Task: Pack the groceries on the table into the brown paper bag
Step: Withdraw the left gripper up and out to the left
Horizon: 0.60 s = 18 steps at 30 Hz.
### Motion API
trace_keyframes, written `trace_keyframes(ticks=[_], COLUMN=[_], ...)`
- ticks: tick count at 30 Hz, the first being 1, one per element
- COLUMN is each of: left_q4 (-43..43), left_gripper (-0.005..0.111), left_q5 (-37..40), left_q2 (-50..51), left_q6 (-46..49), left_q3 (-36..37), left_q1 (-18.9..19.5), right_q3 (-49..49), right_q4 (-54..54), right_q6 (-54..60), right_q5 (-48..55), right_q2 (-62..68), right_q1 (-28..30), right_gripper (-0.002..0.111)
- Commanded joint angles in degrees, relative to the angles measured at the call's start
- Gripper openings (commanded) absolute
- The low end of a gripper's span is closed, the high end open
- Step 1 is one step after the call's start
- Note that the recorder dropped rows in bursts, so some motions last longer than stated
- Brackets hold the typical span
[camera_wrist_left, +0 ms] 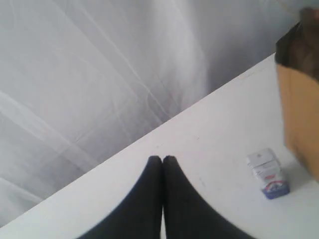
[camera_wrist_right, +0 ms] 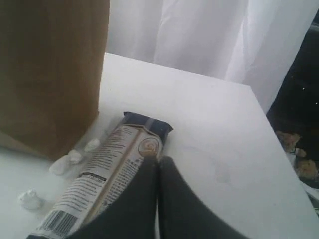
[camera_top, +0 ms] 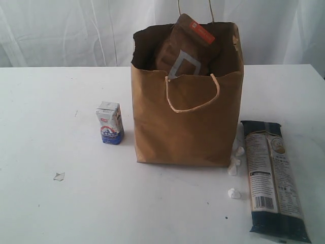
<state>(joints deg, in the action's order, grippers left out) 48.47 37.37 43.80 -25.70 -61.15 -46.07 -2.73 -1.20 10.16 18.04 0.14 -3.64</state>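
Tall tan-brown kraft paper bag (camera_top: 185, 122) stands mid-way across the plain white surface (camera_top: 61, 203). A brown foil pouch with an orange-red strip (camera_top: 185, 46) pokes from its mouth; anything deeper is hidden. Left to pack, by appearance: the small white-blue carton (camera_top: 110, 123), upright just left of the bag, and the long dark pasta packet (camera_top: 274, 178), flat to its right. Left pincer (camera_wrist_left: 162, 159): tips pressed together, empty, apart from the carton. Right pincer (camera_wrist_right: 158, 160): tips together, gripping nothing, short of the packet and well above the table.

Bright, flat, diffuse light throughout, white table (camera_top: 51, 213) washed out near clipping, faint soft shadows beside bag (camera_top: 183, 127) and carton (camera_top: 109, 123), bag mouth dark inside, both wrist views soft and slightly blurred close up.
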Motion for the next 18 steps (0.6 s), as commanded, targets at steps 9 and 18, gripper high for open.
trace_keyframes(ticks=[9, 18], left_q4=[2.86, -25.01], left_gripper=[0.0, 0.0], left_q5=[-6.21, -24.39], left_q2=[-17.69, -21.03], left_q6=[-16.36, -1.3], left_q3=[31.5, 34.44], left_q1=[-0.41, -0.41], right_q3=[0.16, 0.41], right_q4=[-1.89, -3.08], right_q6=[-11.89, -12.41], right_q5=[-2.95, 5.71], right_q2=[-0.09, -0.09], right_q1=[0.27, 0.27], right_gripper=[0.0, 0.0])
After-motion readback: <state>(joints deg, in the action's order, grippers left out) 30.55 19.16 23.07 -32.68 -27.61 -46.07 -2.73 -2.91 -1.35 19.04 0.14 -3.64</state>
